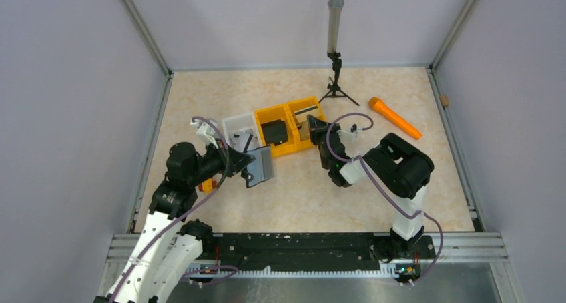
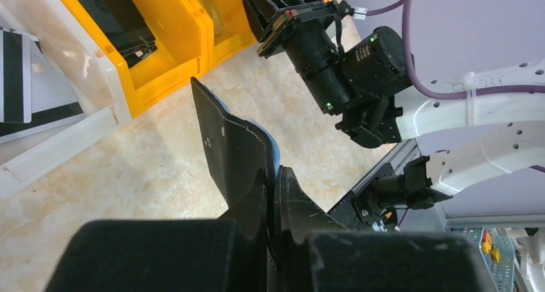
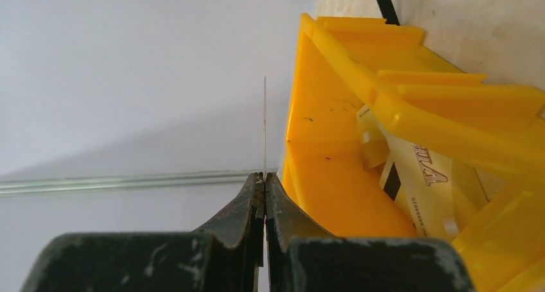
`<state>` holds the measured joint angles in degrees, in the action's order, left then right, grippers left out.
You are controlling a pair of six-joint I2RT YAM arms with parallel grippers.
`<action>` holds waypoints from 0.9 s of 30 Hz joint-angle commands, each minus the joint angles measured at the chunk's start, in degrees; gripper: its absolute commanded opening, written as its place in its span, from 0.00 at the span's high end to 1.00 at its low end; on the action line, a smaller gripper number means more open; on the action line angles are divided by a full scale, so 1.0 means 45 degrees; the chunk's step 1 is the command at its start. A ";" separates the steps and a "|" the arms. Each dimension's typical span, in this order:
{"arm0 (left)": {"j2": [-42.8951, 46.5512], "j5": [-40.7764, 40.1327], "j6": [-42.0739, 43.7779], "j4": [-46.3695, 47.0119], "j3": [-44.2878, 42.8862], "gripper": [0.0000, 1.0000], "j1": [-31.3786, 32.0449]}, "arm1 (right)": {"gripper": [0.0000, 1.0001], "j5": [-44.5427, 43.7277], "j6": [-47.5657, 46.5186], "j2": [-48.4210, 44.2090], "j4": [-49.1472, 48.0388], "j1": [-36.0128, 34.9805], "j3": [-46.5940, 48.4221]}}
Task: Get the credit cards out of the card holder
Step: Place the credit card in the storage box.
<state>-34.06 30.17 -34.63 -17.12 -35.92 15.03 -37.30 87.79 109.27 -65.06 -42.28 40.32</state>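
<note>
Beige marbled counter (image 1: 300,196), lavender walls.

Right gripper (image 3: 264,176): pressed together on a thin credit card (image 3: 265,125). The card is edge-on, just a pale line, and upright just beside the wall of the yellow plastic bin (image 3: 321,157), centre of the overhead frame.

Left gripper (image 2: 272,176): pinching the black folding card holder (image 2: 234,144) with its grey-blue lining. Holder looks lifted off the counter, left of centre, apart from the right gripper.

Step, my read: one card out, being carried to the bin. Next move calls for getting it over the bin's opening and releasing, then returning to the holder. Can't tell whether the slots hold more cards.

Writing: white card (image 3: 418,176) lying in the bin shows large letters, probably "VIP", plus small digits I can't read. Striped card (image 2: 14,73) in the white plastic tray (image 2: 64,144) has no legible text.
</note>
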 commanded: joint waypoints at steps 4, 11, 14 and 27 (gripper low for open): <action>0.0265 0.0305 -0.0195 0.0817 0.0131 1.00 -0.0058 | 1.00 -0.0548 0.1610 0.0855 -0.0263 -0.0188 0.0526; 0.0344 0.0287 -0.0214 0.0777 0.0191 1.00 -0.0058 | 0.98 -0.0747 0.2133 0.1283 -0.0130 -0.0223 0.0446; 0.0357 0.0311 -0.0260 0.0815 0.0213 1.00 -0.0058 | 0.79 -0.0707 0.2002 0.1206 -0.0157 -0.0232 0.0474; 0.0395 0.0487 -0.0401 0.0925 0.0079 1.00 -0.0058 | 0.63 0.0497 0.1652 -0.2100 0.2166 -0.0682 -0.0620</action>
<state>-33.47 30.63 -35.83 -16.99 -35.14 15.03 -39.00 98.32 107.55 -56.01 -44.56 39.57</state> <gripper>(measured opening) 0.027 0.365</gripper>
